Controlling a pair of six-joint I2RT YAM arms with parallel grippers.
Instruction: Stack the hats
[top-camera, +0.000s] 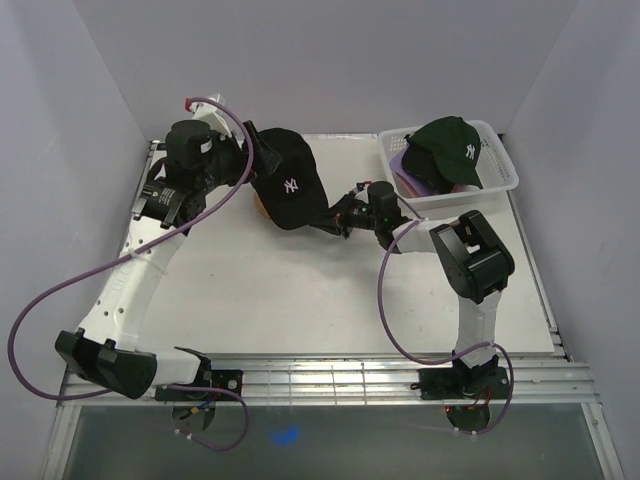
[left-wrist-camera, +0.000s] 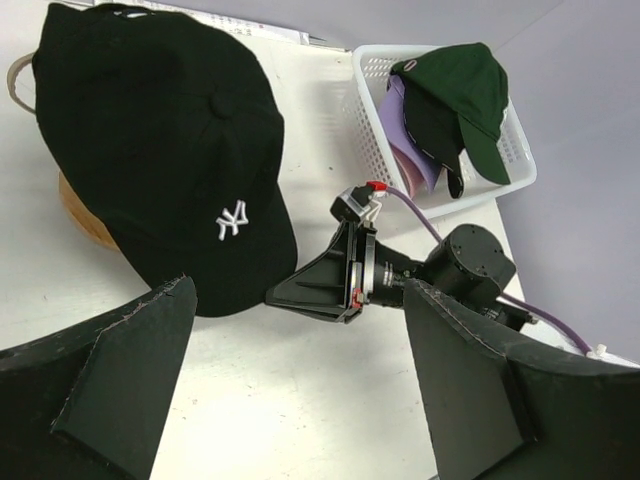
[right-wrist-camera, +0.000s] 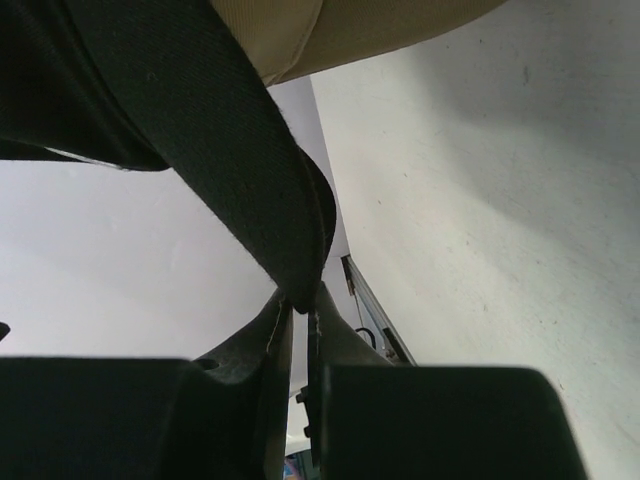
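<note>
A black cap (top-camera: 287, 178) with a white logo sits over a tan cap at the back left of the table. It fills the upper left of the left wrist view (left-wrist-camera: 170, 150). My right gripper (top-camera: 322, 222) is shut on the brim of this black cap (right-wrist-camera: 245, 180). My left gripper (left-wrist-camera: 300, 400) is open and empty, hovering left of the cap. A dark green cap (top-camera: 452, 148) lies on top of a black one (left-wrist-camera: 435, 125) and a lavender one (left-wrist-camera: 408, 135) in the white basket (top-camera: 500, 180).
The white mesh basket stands at the back right corner. Purple cables loop from both arms. White walls close in the table on three sides.
</note>
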